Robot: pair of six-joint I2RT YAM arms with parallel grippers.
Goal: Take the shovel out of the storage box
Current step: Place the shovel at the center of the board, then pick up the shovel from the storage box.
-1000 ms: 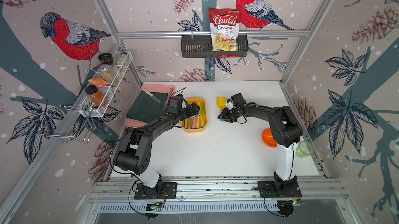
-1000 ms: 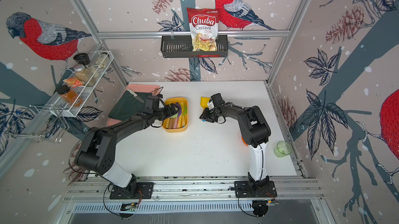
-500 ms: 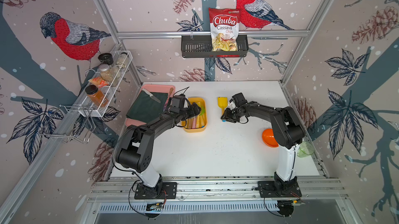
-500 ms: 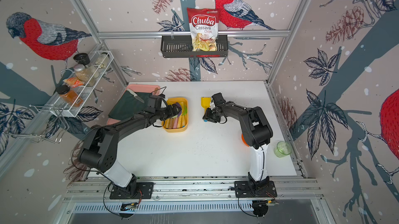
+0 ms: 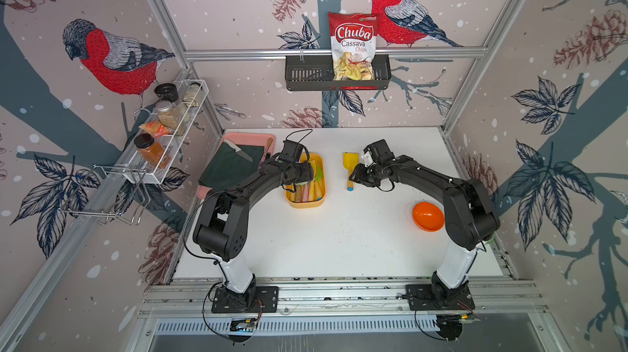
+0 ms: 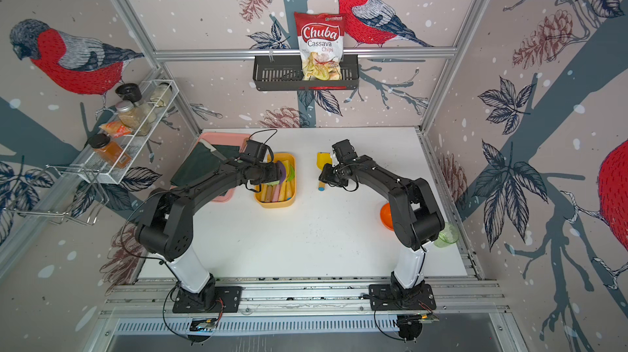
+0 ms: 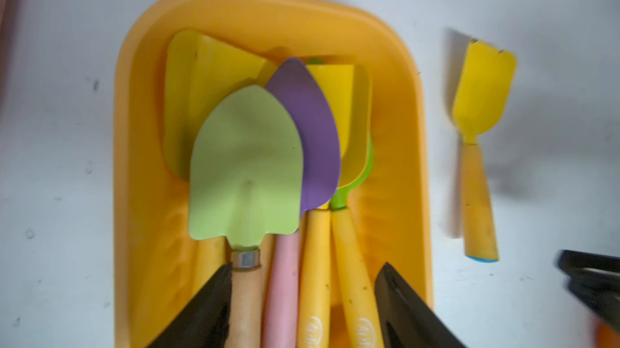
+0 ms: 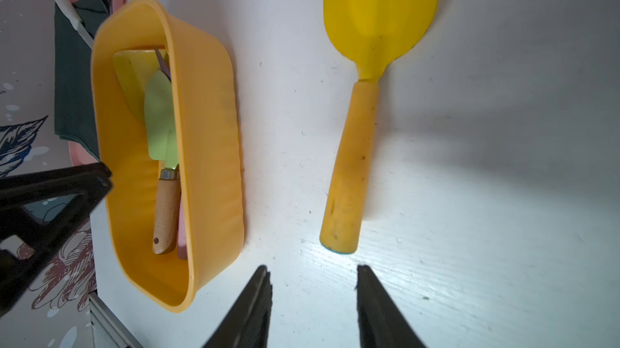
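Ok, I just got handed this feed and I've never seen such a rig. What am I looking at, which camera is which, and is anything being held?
Two black robot arms stand at one edge of a white table; each ends in a two-finger gripper. Both top views look down on the whole scene, much alike. The other two pictures come from a camera on each wrist, looking out past that arm's gripper. The left gripper hangs open over the yellow-orange storage box, its fingers straddling the handles of several toy shovels, a green-bladed shovel on top. The right gripper is open and empty; a yellow shovel lies on the table just ahead of it. Elsewhere sit an orange bowl and a pink tray with a dark cloth. Nothing is held.
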